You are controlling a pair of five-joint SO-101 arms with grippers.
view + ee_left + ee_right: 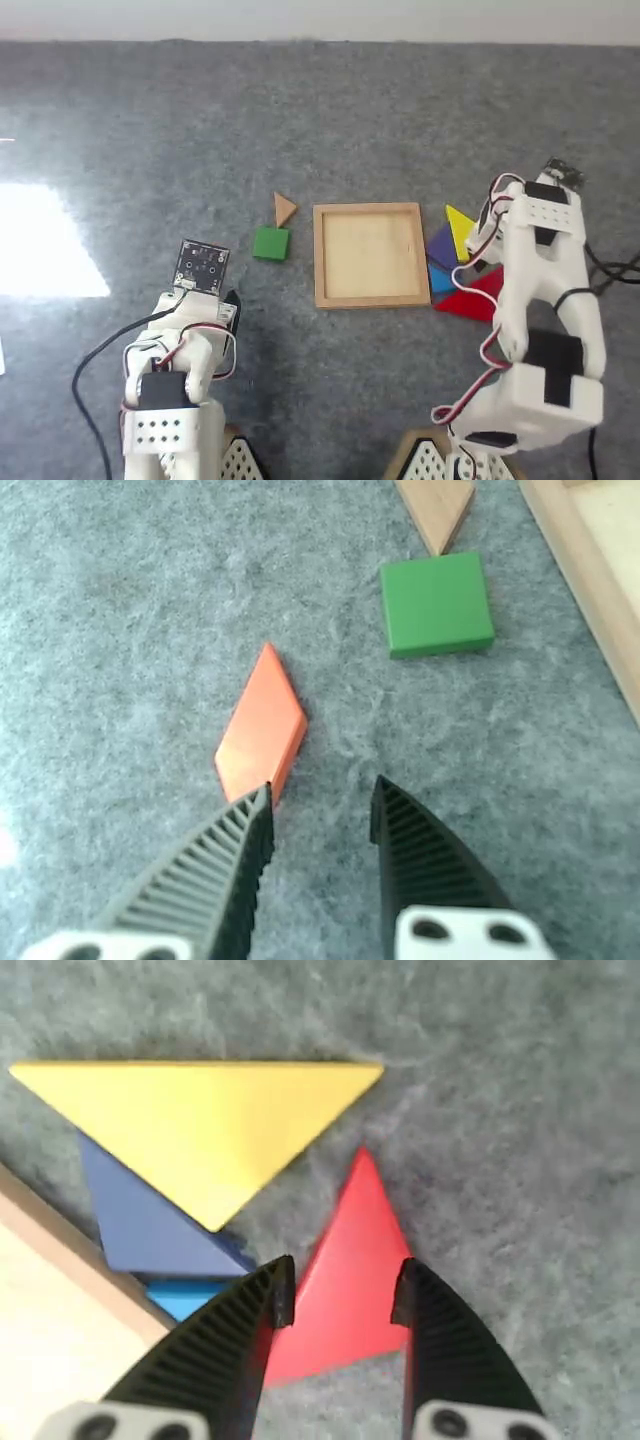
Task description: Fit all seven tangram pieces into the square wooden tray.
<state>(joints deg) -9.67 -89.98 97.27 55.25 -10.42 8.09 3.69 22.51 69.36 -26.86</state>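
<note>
The square wooden tray [324, 255] lies bare at the table's middle. Left of it sit a green square [271, 243] and a wooden triangle [284, 208]. On the tray's right lie a yellow triangle [460, 230], a dark blue piece [441, 245], a light blue piece [440, 280] and a red triangle [475, 298]. My left gripper [320, 795] is open, its tips just short of an orange parallelogram [262, 725] on the mat. My right gripper [343, 1280] hangs open over the red triangle [345, 1250], one fingertip on either side of it.
Grey felt covers the table. The left arm [185, 350] stands at the front left, the right arm [540, 300] at the front right beside the coloured pieces. The tray's edge [590, 570] runs close to the green square [436, 603].
</note>
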